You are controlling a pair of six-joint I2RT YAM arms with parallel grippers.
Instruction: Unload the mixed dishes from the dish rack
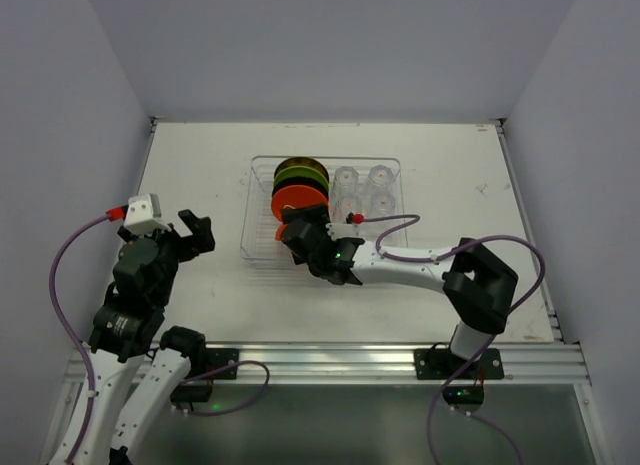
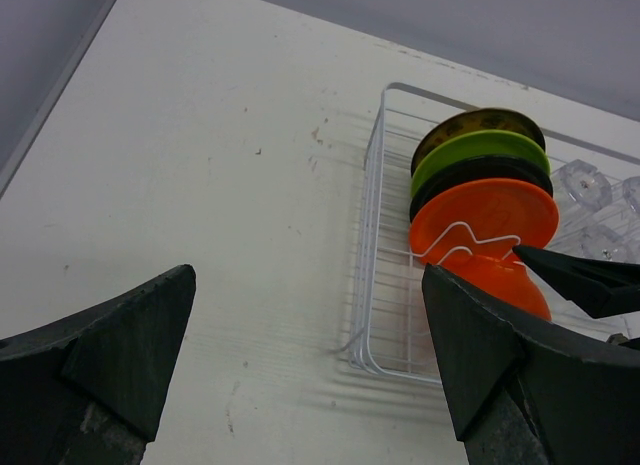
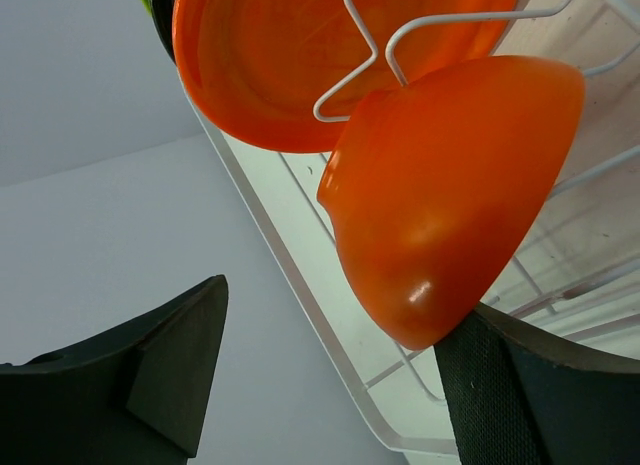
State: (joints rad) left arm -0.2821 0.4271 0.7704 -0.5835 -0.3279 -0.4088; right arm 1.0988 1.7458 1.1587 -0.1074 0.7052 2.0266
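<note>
The clear dish rack (image 1: 250, 217) stands mid-table. In it, on edge, are a yellow-brown plate (image 1: 300, 163), a lime green plate (image 1: 300, 173), a black plate (image 1: 300, 183) and an orange plate (image 1: 300, 197), with clear cups (image 1: 362, 190) to their right. My right gripper (image 1: 302, 231) is open at the rack's near left part. In the right wrist view the orange bowl (image 3: 460, 195) lies tilted between its fingers, against the right finger (image 3: 540, 395), below the orange plate (image 3: 300, 55). My left gripper (image 1: 195, 233) is open and empty, left of the rack.
The left wrist view shows the rack's near left corner (image 2: 375, 285), the plates (image 2: 480, 150), the bowl (image 2: 505, 285), the cups (image 2: 585, 185) and bare white table (image 2: 200, 165). Grey walls close the table on three sides. The right arm's cable (image 1: 400, 225) loops beside the rack.
</note>
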